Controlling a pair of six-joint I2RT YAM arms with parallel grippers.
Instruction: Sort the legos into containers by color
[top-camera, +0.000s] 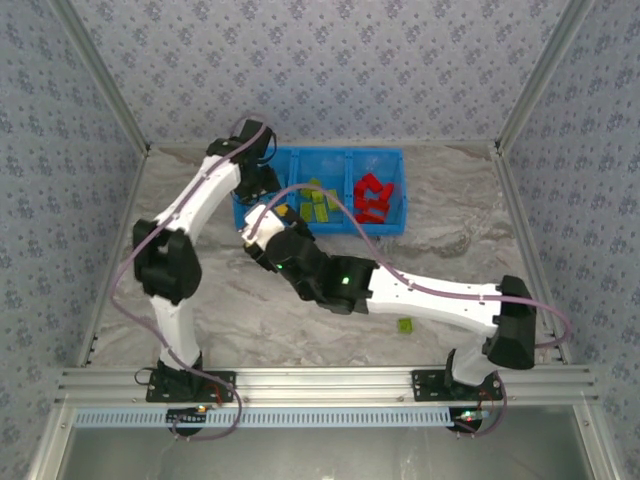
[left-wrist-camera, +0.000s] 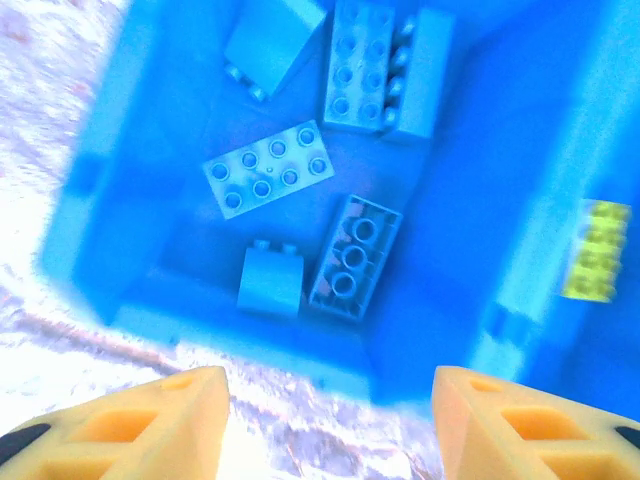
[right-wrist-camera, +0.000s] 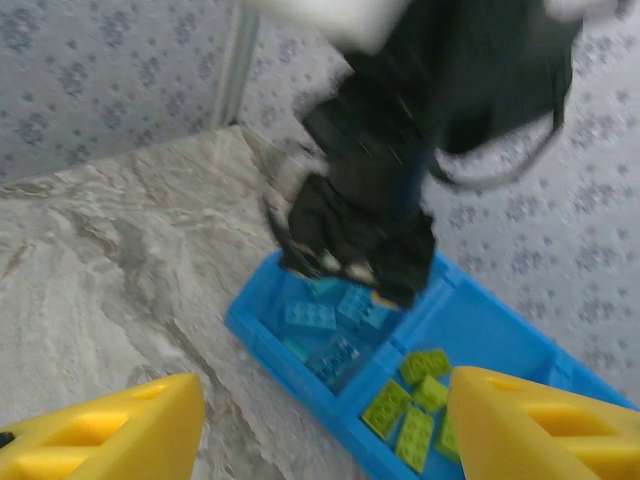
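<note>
The blue bin (top-camera: 395, 165) has three containers side by side. Several light blue legos (left-wrist-camera: 268, 168) lie in the left container, lime green legos (top-camera: 315, 200) in the middle one and red legos (top-camera: 372, 197) in the right one. My left gripper (left-wrist-camera: 330, 400) hangs open over the near wall of the left container, with nothing between its fingers; from above the left gripper (top-camera: 262, 180) shows over that container. My right gripper (right-wrist-camera: 325, 390) is open and empty just in front of the bin's left part, facing the blue legos (right-wrist-camera: 310, 318) and green legos (right-wrist-camera: 415, 400). One green lego (top-camera: 405, 325) lies alone on the table.
The marble table (top-camera: 450, 250) is boxed in by patterned walls and metal posts. The right arm's forearm (top-camera: 420, 290) stretches across the middle of the table. The left arm's black wrist (right-wrist-camera: 365, 220) stands over the bin's left end.
</note>
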